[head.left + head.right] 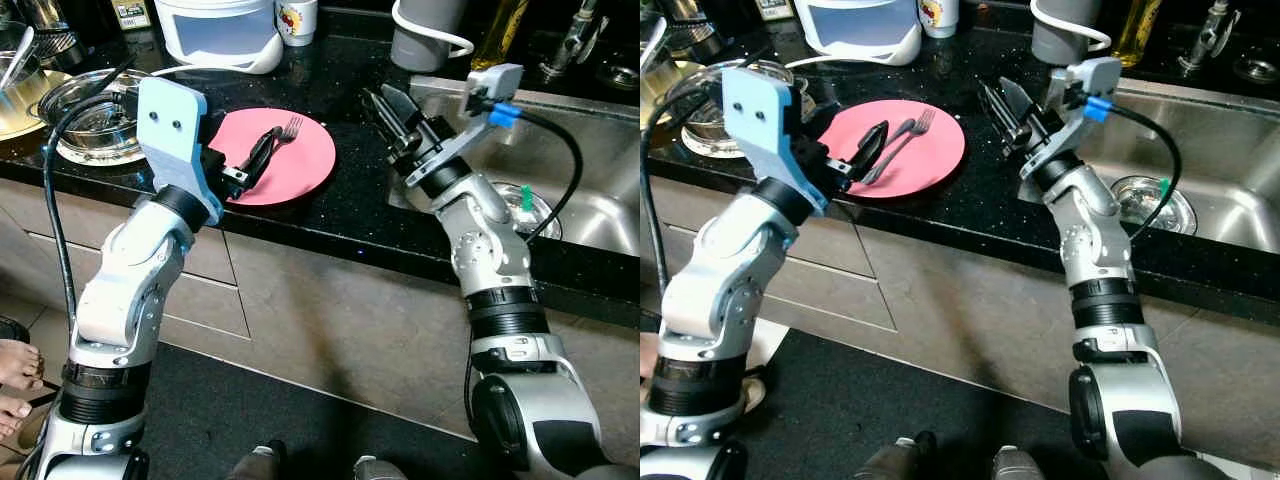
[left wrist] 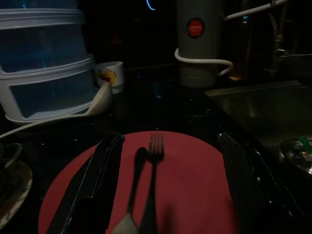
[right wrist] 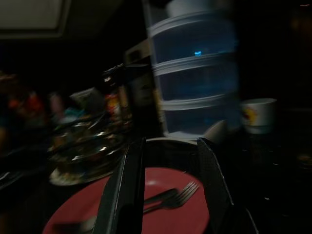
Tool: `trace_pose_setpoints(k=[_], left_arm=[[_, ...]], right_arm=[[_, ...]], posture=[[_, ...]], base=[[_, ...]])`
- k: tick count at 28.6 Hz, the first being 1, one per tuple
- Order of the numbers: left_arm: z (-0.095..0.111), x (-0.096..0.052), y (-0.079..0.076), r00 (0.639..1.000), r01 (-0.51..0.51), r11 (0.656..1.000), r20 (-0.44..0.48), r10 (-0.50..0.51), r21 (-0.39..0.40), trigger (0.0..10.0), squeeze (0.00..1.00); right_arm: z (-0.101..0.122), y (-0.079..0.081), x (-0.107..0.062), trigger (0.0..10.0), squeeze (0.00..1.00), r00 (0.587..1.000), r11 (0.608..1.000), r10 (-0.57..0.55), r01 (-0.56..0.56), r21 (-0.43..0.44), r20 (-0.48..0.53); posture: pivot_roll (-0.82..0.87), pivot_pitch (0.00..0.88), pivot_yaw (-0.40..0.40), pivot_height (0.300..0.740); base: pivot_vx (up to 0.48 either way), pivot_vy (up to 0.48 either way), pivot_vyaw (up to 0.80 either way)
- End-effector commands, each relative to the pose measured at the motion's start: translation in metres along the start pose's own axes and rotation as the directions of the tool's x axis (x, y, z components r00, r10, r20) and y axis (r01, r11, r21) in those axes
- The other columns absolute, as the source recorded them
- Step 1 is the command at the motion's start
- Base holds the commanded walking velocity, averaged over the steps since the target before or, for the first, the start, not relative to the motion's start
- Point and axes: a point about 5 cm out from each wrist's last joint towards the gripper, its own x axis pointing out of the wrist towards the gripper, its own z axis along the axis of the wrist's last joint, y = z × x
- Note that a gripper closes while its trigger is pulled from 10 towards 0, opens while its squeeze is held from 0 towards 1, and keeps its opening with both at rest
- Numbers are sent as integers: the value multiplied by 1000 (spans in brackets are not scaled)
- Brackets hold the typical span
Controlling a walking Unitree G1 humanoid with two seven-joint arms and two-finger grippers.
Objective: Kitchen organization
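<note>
i've got the left hand (image 1: 262, 150) low over the near-left part of the pink plate (image 1: 300, 165), its fingers spread wide with the fork (image 1: 283, 133) lying between them — nothing gripped yet, as far as i can judge. the fork rests flat on the plate, tines pointing to the far side, handle toward me, which suits a pinch along the handle. the plate sits on the black worktop (image 1: 350, 205), near its front edge. my right hand (image 1: 1006, 108) hovers to the right of the plate, just left of the sink (image 1: 600, 215), fingers parted and empty — held clear, i think, so it can take the plate or fork once the left lifts. a white steamer (image 1: 220, 30) and metal bowls (image 1: 95, 115) crowd the far left.
</note>
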Motion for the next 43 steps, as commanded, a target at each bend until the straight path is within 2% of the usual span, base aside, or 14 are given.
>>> trace_pose_setpoints(k=[1, 2, 3, 6, 7, 10, 26, 43], left_arm=[[0, 1, 11, 999, -31, 999, -23, 31, 27, 10000, 0], [0, 1, 11, 999, -31, 999, -23, 31, 27, 10000, 0], [-3, 1, 19, 997, -51, 998, -51, 52, 33, 10000, 0], [-5, 1, 22, 996, -58, 998, -60, 60, 33, 10000, 0], [-10, 2, 29, 993, -72, 997, -90, 73, 15, 10000, 0], [-8, 3, 32, 994, -72, 997, -85, 71, -8, 10000, 0], [-2, 5, 31, 996, -61, 998, -62, 60, -18, 10000, 0], [-1, 6, 25, 998, -47, 998, -51, 45, -35, 10000, 0]], right_arm=[[-4, 7, -2, 10000, 0, 997, 998, 63, -63, -5, -36], [-4, 7, -2, 10000, 0, 997, 998, 63, -63, -5, -36], [-5, 9, -2, 10000, 0, 996, 997, 71, -72, -21, -51], [-5, 8, -2, 10000, 0, 996, 997, 68, -70, -25, -54], [-6, 9, -3, 10000, 0, 996, 997, 68, -70, -29, -53], [-5, 8, -4, 10000, 0, 997, 998, 64, -66, -22, -51], [4, 9, -4, 10000, 0, 997, 996, 82, -82, 42, 5], [6, 6, -4, 10000, 0, 998, 997, 57, -57, 49, 11]], posture=[[25, 98, -44, 740], [25, 98, -44, 740], [24, 100, -44, 740], [24, 100, -44, 740], [19, 102, -42, 740], [18, 104, -42, 740], [24, 104, -47, 740], [23, 100, -48, 740]], base=[[0, 0, 0], [0, 0, 0], [0, 0, 0], [0, 0, 0], [255, 0, 0], [284, 0, 0], [386, 0, 0], [402, 0, 0]])
